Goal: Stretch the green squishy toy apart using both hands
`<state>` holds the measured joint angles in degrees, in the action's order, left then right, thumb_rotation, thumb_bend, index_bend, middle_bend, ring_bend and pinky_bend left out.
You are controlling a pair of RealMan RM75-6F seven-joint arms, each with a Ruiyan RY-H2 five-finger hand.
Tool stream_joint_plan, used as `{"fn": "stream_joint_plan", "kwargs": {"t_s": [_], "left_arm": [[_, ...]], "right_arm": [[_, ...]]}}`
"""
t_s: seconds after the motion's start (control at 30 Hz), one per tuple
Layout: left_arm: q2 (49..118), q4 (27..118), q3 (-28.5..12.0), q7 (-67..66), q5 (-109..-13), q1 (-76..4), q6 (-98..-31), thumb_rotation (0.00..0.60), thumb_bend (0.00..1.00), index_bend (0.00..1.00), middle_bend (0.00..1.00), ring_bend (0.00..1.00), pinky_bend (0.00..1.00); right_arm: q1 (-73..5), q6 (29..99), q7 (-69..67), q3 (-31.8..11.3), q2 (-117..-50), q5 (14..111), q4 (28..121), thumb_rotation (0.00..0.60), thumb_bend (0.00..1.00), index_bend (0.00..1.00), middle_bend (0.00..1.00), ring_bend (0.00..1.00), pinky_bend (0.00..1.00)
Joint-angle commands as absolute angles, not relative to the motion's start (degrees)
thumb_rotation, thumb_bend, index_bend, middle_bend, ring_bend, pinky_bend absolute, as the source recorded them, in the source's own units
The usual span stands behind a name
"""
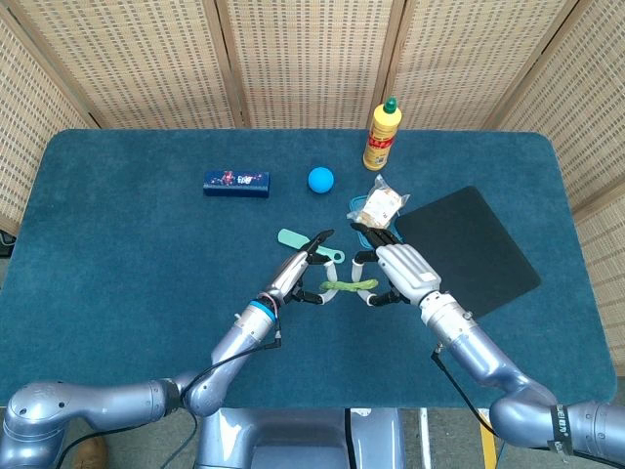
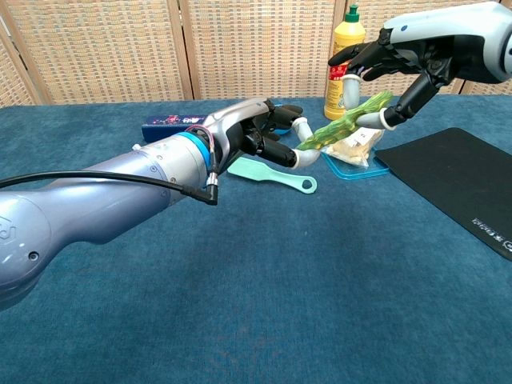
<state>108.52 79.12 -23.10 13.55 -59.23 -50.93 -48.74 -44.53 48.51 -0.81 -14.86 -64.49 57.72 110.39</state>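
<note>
Blue box [image 1: 236, 183]: lies flat toward the back left of the blue surface [image 1: 117, 244], well apart from the work.
Left hand [image 2: 258, 134]: holds the near end of the green squishy toy [image 2: 344, 122], fingers curled in around it, so that end is anchored for the pull.
Mint spatula [image 2: 274, 174]: lies flat on the surface just under the left hand, untouched.
Green squishy toy: is lifted clear of the surface, spanning between the two hands and tilted up toward the right hand; it looks only slightly drawn out, so the stretch seems barely begun.
Blue ball [image 1: 320, 179]: rests behind the hands, apart from them.
Right hand [image 2: 400, 58]: pinches the toy's far end between thumb and a finger, the other fingers spread above, giving a grip to pull against the left.
Yellow bottle [image 1: 382, 135]: stands upright at the back.
Wrapped snack [image 1: 382, 203]: sits in a blue tray beside the black mat [image 1: 474, 249].
</note>
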Motion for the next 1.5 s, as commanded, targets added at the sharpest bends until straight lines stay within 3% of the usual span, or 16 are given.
{"fn": "stream_joint_plan", "kwargs": {"t_s": [0.03, 0.27, 0.43, 0.83, 1.5], "left_arm": [[108.5, 79.2, -23.1, 13.6, -59.2, -50.9, -48.8, 0.6, 0.4, 0.76, 0.0, 0.0, 0.0], [108.5, 79.3, -22.9, 13.6, -59.2, -50.8, -48.8, 0.6, 0.4, 0.76, 0.0, 0.0, 0.0], [108.6, 79.0, -22.9, 13.5, -59.0, -50.7, -49.1, 0.6, 0.4, 0.77, 0.0, 0.0, 0.0], [105.0, 79.2, -22.9, 15.3, -58.8, -48.0, -49.7, 0.6, 0.4, 0.78, 0.0, 0.0, 0.0], [92.3, 76.0, -21.7, 25.5, -61.4, -39.4, -49.7, 0.6, 0.4, 0.78, 0.0, 0.0, 0.0]], "right_arm": [[-44.5, 48.6, -0.6, -14.7, -64.4, 57.8, 110.3, 0.6, 0.53, 0.61, 0.0, 0.0, 0.0], [-44.2, 49.8, 0.7, -14.0, -64.6, 59.4, 109.9, 0.6, 0.57, 0.74, 0.0, 0.0, 0.0], [-43.4, 52.0, 1.0, -13.6, -65.5, 62.3, 109.1, 0.6, 0.58, 0.77, 0.01, 0.0, 0.0], [-39.9, 61.7, 3.8, -12.5, -68.2, 71.6, 103.5, 0.6, 0.58, 0.78, 0.02, 0.0, 0.0], [-36.2, 67.0, 5.0, -13.0, -66.1, 74.6, 98.6, 0.6, 0.58, 0.79, 0.03, 0.0, 0.0]]}}
